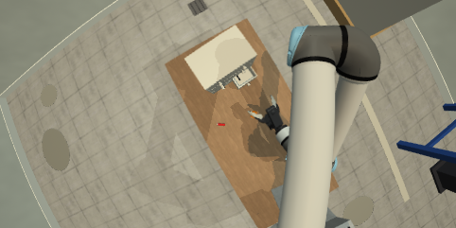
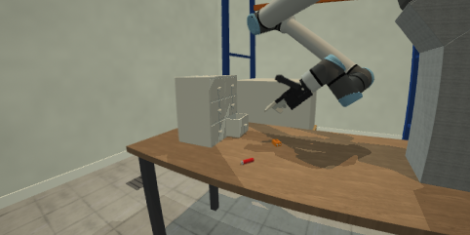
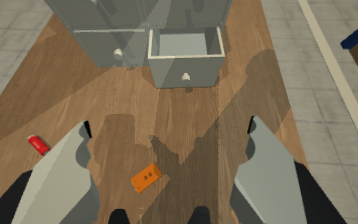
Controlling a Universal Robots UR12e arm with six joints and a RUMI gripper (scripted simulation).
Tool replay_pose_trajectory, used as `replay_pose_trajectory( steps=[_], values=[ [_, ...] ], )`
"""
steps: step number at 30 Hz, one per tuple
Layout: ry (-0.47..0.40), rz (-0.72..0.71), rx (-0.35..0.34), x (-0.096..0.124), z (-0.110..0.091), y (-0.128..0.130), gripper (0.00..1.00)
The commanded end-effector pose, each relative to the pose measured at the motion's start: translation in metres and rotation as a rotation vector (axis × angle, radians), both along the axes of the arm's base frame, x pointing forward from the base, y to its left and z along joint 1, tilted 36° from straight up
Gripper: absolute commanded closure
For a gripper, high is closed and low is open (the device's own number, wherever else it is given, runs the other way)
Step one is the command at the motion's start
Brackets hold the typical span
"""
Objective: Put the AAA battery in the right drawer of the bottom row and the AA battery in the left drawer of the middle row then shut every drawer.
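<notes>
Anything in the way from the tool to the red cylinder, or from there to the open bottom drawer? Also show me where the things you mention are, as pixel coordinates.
An orange block (image 1: 254,112) (image 2: 276,142) (image 3: 146,178) lies low under the tool (image 1: 262,105) (image 2: 272,94) (image 3: 170,119), possibly a snag on a low sweep. Nothing visible stands between the red cylinder (image 1: 221,124) (image 2: 248,161) (image 3: 38,144) and the open drawer (image 1: 247,83) (image 2: 237,127) (image 3: 170,72).
</notes>
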State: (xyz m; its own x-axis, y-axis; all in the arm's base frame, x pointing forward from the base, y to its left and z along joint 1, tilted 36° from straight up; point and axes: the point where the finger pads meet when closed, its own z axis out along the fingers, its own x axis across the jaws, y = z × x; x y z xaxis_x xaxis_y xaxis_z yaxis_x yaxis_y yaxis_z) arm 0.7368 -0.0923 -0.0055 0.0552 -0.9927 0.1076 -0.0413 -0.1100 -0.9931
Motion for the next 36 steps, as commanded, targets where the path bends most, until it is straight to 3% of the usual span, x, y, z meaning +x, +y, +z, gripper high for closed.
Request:
replay_pose_trajectory(
  steps=[1, 17, 36],
  values=[
    [0.066, -0.008, -0.005, -0.001, 0.003, 0.0, 0.0],
    [0.28, -0.031, -0.017, -0.005, 0.008, 0.0, 0.0],
    [0.476, -0.053, -0.028, -0.008, 0.013, 0.0, 0.0]
  ],
)
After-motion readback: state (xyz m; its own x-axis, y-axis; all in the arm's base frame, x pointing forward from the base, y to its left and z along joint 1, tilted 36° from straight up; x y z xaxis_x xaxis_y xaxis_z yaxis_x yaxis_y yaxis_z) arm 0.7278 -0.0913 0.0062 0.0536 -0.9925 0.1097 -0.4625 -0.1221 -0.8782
